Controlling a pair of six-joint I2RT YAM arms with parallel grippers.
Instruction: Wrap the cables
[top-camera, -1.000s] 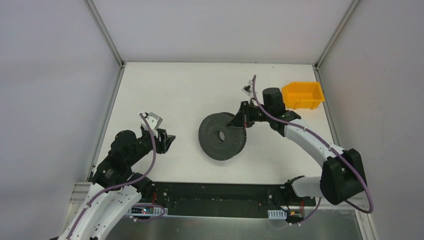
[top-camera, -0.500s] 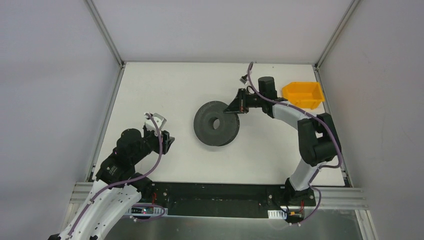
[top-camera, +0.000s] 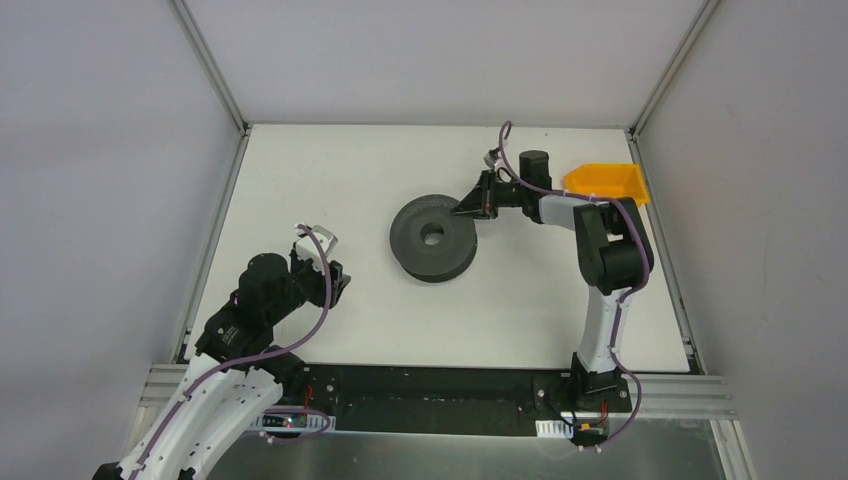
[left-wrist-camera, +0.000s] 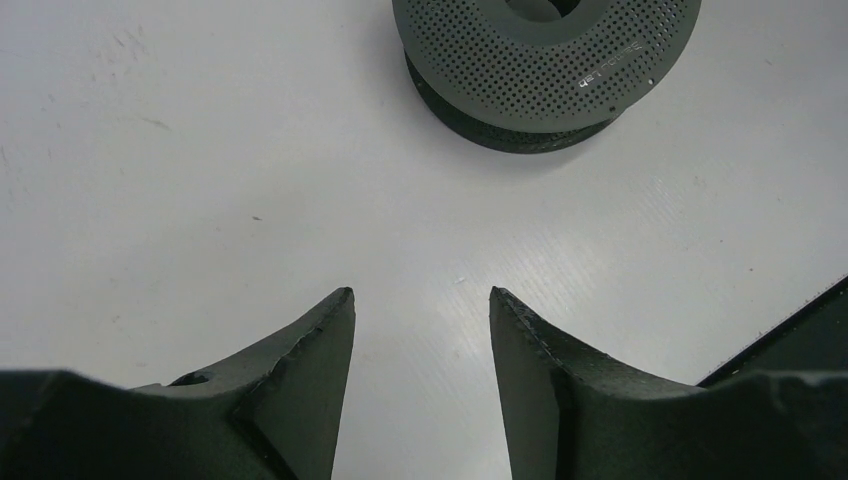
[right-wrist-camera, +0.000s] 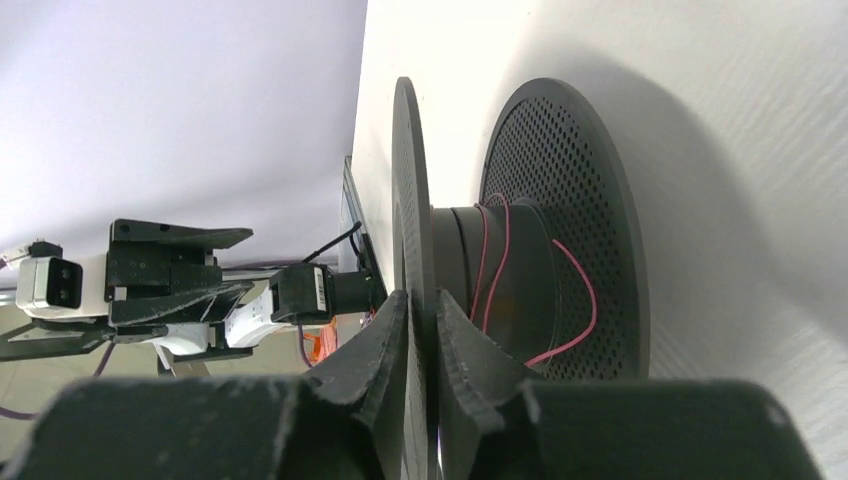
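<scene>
right fingers (right-wrist-camera: 375, 365) clamped on spool (top-camera: 410, 240) flange, upper centre | left fingers (left-wrist-camera: 300, 380) spread, empty | cable (right-wrist-camera: 590, 292) loose round hub | advice: turn spool slowly, guiding slack loop between flanges

White table (top-camera: 320, 180): spool (top-camera: 433, 236), yellow bin (top-camera: 603, 180)

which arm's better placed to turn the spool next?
Right. The right gripper is shut on the spool by its upper flange rim, and a thin red wire sits on the hub. The left gripper is open, well apart from the spool.
</scene>
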